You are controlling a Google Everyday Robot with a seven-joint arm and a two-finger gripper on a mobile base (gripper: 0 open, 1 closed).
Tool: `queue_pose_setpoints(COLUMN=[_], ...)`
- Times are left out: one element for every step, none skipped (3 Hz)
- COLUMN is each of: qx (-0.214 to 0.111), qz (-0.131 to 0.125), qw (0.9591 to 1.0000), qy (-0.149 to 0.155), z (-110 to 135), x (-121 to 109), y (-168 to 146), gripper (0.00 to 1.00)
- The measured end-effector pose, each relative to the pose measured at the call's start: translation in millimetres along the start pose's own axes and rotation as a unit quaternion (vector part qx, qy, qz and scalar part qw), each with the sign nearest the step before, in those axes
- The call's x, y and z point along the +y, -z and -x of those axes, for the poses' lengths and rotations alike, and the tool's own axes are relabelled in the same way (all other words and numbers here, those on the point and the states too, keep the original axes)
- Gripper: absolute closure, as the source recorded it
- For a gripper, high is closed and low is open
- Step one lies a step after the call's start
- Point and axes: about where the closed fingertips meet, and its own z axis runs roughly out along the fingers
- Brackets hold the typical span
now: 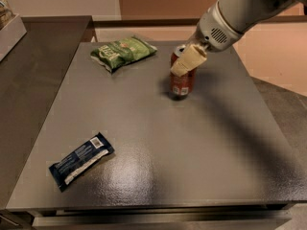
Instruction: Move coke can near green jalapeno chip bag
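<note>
The coke can (182, 83) is red with a silver top and is held upright just above the middle back of the dark table (158, 166). My gripper (187, 61) comes in from the upper right and is shut on the can's upper part, with one pale finger (188, 60) across its front. The green jalapeno chip bag (123, 51) lies flat at the back left of the table, about a can's height to the left of the can.
A dark blue wrapper with a white stripe (80, 161) lies at the front left. A dark counter (33, 66) adjoins the table on the left, with a pale box (9, 30) at its far end. The table's right edge drops to the floor.
</note>
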Motion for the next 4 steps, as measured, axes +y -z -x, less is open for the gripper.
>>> queue_pose_setpoints(qx=[-0.009, -0.015, -0.017, -0.016], qz=[-0.019, -0.03, -0.029, -0.018], qw=[0.9997, 0.9992, 0.999, 0.9992], qy=[-0.008, -0.021, -0.03, -0.032], z=[21.7, 40.8, 54.9, 67.8], x=[-23.8, -46.8, -64.9, -75.4], y=[-1.5, -9.4, -24.1, -43.7], gripper=[1.0, 1.0, 1.0, 1.0])
